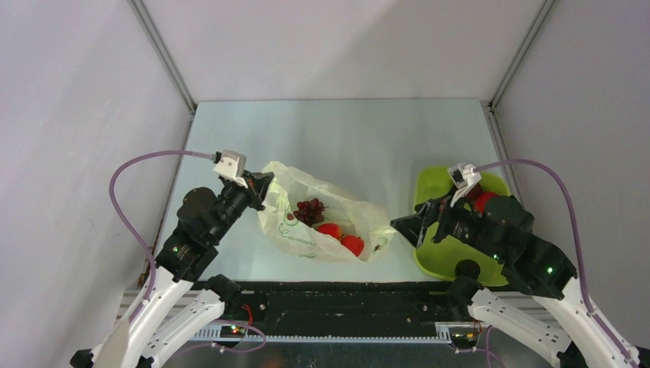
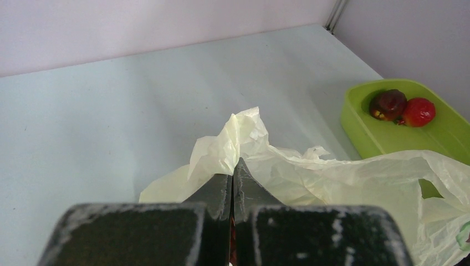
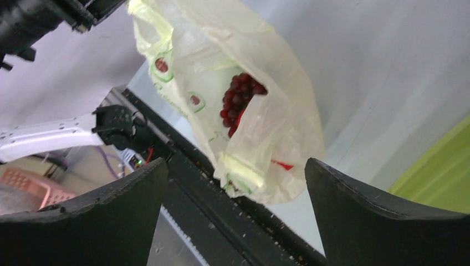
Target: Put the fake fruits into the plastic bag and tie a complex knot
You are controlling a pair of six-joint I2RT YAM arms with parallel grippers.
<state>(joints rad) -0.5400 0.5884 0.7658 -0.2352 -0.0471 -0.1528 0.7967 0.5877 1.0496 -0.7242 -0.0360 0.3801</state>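
The plastic bag (image 1: 322, 218) lies mid-table, pale cream film with green prints. Inside it show a dark grape cluster (image 1: 310, 210) and two red fruits (image 1: 342, 237). My left gripper (image 1: 266, 186) is shut on the bag's left edge (image 2: 233, 141), film bunched at its tips. My right gripper (image 1: 403, 226) is open and empty, just right of the bag's right end; in the right wrist view the bag (image 3: 260, 127) and grapes (image 3: 239, 100) lie between its fingers (image 3: 354, 205). A maroon fruit (image 2: 388, 103) and a red fruit (image 2: 419, 111) sit in the lime-green tray (image 2: 399, 138).
The lime-green tray (image 1: 437, 257) lies right of the bag, partly under my right arm. A black rail (image 1: 337, 299) runs along the table's near edge. White enclosure walls stand on the left, right and back.
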